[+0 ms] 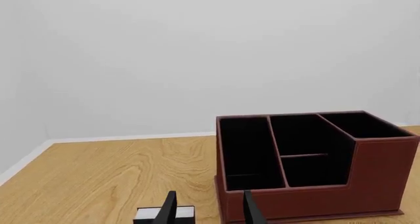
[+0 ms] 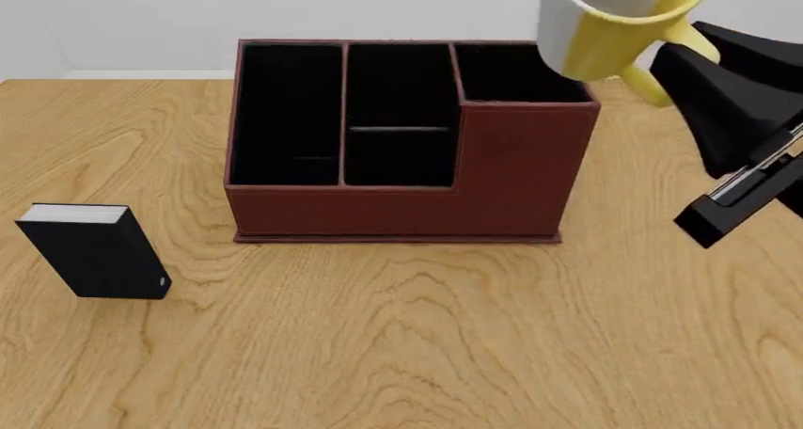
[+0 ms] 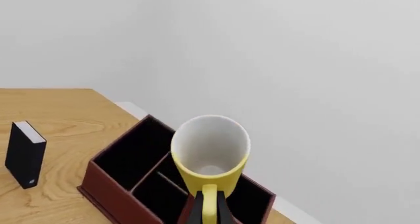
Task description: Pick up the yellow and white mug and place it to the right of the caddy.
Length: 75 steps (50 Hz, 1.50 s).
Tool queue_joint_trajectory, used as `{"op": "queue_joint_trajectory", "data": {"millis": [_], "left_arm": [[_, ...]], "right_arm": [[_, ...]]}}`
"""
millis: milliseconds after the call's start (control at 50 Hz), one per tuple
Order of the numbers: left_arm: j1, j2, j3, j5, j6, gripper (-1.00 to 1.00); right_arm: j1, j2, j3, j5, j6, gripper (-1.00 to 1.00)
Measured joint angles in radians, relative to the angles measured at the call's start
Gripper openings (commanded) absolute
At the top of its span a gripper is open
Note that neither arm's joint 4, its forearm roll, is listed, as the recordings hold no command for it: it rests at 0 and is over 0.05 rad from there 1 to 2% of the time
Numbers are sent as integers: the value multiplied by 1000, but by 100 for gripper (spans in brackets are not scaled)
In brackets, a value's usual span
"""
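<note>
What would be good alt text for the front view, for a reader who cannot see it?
The right gripper holds a yellow and white mug by its handle in the air, tilted, near the back right corner of a reddish-brown caddy on a wooden table. A small black book-like block stands to the caddy's left.

A wooden table (image 2: 401, 354) with a light oak grain pattern is shown across all views. A small black book-like block (image 2: 98, 251) with a white top edge is seen standing upright on the table at the near left, well apart from everything else. In the right wrist view the same block (image 3: 25, 155) is shown upright. A plain pale grey wall (image 1: 196, 52) with a white baseboard (image 1: 125, 137) is located at the table's far edge.
</note>
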<state>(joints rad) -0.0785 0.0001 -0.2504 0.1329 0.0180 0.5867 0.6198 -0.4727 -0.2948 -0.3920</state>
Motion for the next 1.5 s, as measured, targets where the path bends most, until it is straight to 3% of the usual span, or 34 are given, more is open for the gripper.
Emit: {"op": "queue_joint_trajectory", "data": {"millis": [700,1500], "left_arm": [[-3,0,-2,4,9,100],[-14,0,-4,7,25,100]], "right_arm": [[-215,-154,-22,131,52,-100],[-386,-188,16,132,116,-100]]}}
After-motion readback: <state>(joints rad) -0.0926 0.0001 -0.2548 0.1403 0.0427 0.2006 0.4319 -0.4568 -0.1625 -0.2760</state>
